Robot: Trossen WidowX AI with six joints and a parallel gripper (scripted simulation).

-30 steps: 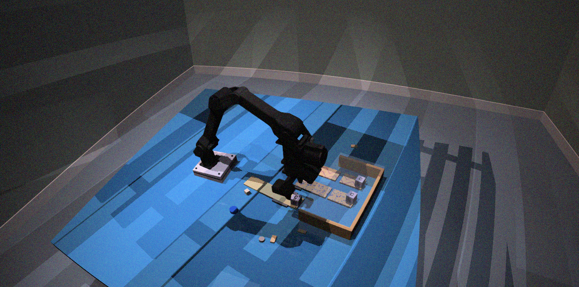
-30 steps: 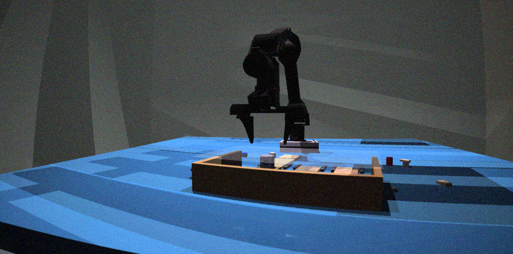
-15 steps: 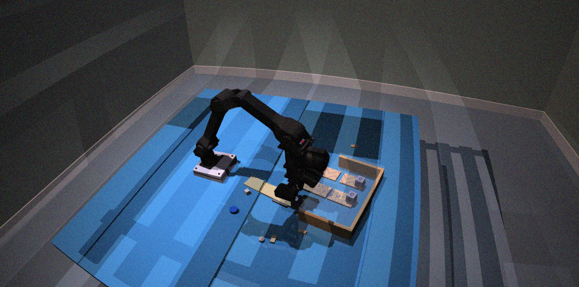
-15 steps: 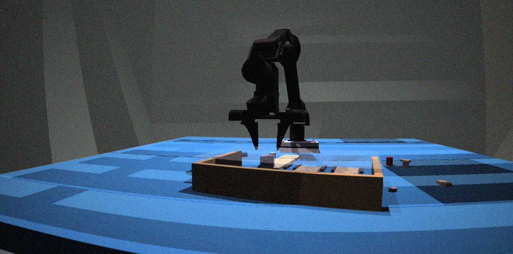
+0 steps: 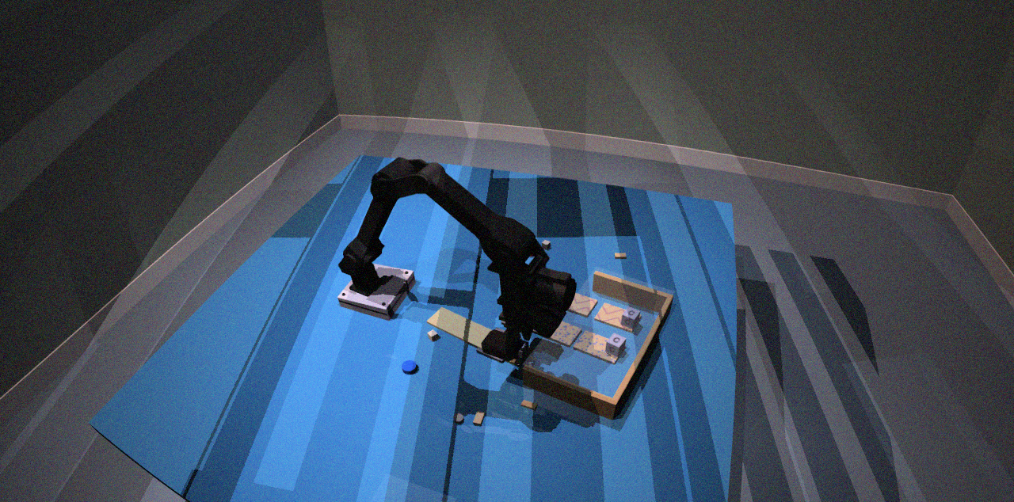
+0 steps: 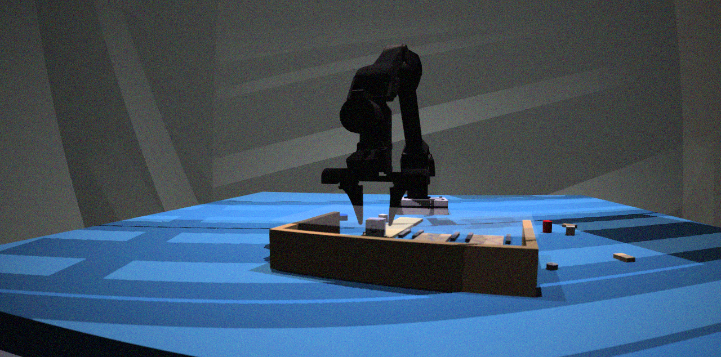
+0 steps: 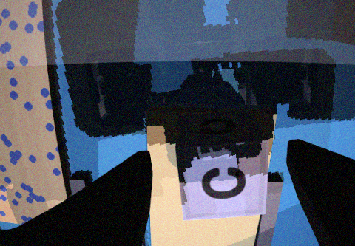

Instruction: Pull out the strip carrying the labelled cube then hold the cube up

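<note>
The plain pale strip [image 5: 453,324] [image 6: 404,224] [image 7: 166,190] is in one piece and reaches out past the tray's open side. A cube marked C [image 6: 375,226] [image 7: 223,188] stands on its tray-side end; the arm hides it in the top view. My gripper [image 5: 521,354] [image 6: 375,221] [image 7: 219,156] is open and points down, with one finger on each side of this cube and gaps between. The dotted strip [image 5: 565,333] [image 7: 22,128] and the zigzag strip [image 5: 582,305] each show a break, with a C cube on the farther piece.
The wooden tray wall [image 5: 567,389] [image 6: 403,259] stands beside and beyond the gripper. A dark rail [image 7: 274,202] runs along the plain strip. A blue disc [image 5: 409,366], a small pale cube [image 5: 432,334], a red cylinder [image 6: 547,226] and several small wooden pieces lie around the tray.
</note>
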